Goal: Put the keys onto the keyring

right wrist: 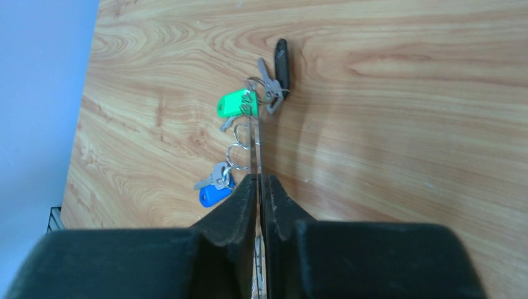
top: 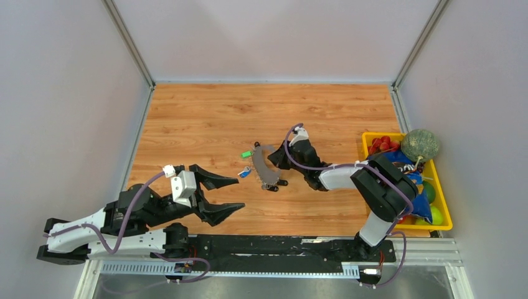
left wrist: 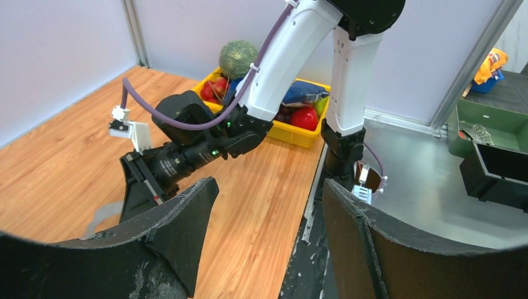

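Note:
The keyring (top: pixel 261 166), a thin silvery hoop, stands on edge near the middle of the wooden table, and my right gripper (top: pixel 275 161) is shut on it. In the right wrist view the hoop (right wrist: pixel 254 140) runs edge-on out from between the fingertips of that gripper (right wrist: pixel 258 182). A green-tagged key (right wrist: pixel 235 103), a blue-tagged key (right wrist: pixel 213 195), a dark-headed key (right wrist: pixel 281 57) and small silver keys (right wrist: pixel 268 84) hang by little rings along the hoop and rest on the wood. My left gripper (top: pixel 219 195) hovers open and empty, high above the table, just in front and to the left of the blue-tagged key.
A yellow bin (top: pixel 441 193) with toy fruit and a green melon (top: pixel 419 144) sits at the table's right edge. White walls close off the left, back and right sides. A black rail (top: pixel 268 246) runs along the near edge.

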You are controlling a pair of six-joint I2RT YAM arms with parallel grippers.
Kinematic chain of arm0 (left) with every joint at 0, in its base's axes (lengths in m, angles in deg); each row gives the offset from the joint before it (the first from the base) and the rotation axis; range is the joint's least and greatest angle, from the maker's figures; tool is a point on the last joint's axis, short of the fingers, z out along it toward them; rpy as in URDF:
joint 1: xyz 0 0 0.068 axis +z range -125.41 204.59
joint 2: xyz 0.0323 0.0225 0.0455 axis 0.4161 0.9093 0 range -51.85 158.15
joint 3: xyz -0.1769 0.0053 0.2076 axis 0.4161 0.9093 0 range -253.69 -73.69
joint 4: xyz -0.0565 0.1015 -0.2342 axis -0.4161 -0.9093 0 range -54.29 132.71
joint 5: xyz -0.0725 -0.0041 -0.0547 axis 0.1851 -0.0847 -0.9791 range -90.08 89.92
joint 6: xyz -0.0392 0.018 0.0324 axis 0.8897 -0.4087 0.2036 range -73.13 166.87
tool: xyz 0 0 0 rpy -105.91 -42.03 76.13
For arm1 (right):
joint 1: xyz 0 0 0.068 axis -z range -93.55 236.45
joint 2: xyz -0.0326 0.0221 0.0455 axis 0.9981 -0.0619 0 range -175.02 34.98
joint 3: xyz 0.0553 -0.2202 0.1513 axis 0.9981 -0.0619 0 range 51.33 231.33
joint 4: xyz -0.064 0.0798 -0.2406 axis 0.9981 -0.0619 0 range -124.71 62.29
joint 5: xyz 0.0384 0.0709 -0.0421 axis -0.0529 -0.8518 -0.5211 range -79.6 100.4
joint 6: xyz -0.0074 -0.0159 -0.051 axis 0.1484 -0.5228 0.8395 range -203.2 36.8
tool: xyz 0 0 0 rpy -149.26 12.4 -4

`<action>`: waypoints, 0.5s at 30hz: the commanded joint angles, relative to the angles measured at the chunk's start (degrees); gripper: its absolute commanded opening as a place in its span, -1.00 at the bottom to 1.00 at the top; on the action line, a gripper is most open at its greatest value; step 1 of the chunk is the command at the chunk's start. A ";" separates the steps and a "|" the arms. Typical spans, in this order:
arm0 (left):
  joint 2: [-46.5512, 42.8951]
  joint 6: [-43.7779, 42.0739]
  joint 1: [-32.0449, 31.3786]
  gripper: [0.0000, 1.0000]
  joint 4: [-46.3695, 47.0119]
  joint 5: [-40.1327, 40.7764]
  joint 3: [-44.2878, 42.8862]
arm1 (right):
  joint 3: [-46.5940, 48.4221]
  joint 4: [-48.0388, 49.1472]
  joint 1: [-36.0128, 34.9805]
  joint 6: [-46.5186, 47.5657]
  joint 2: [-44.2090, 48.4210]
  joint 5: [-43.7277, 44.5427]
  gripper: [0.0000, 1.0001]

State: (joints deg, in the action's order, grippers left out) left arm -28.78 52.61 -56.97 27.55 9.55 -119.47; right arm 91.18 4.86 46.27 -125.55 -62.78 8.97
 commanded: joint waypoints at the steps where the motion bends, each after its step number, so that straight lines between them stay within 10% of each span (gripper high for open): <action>1: 1.40 -0.75 0.13 0.47 1.94 1.18 0.35 | -2.30 4.67 1.59 -0.14 -0.28 0.50 -0.68; 15: 6.60 -1.19 0.09 0.49 2.87 2.30 -0.99 | -1.63 -7.03 6.02 5.06 8.02 3.00 0.27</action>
State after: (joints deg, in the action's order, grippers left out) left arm -22.68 52.30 -56.97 28.62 11.06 -119.36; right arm 88.67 0.47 50.11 -122.07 -60.33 10.32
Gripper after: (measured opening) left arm 0.742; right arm 0.589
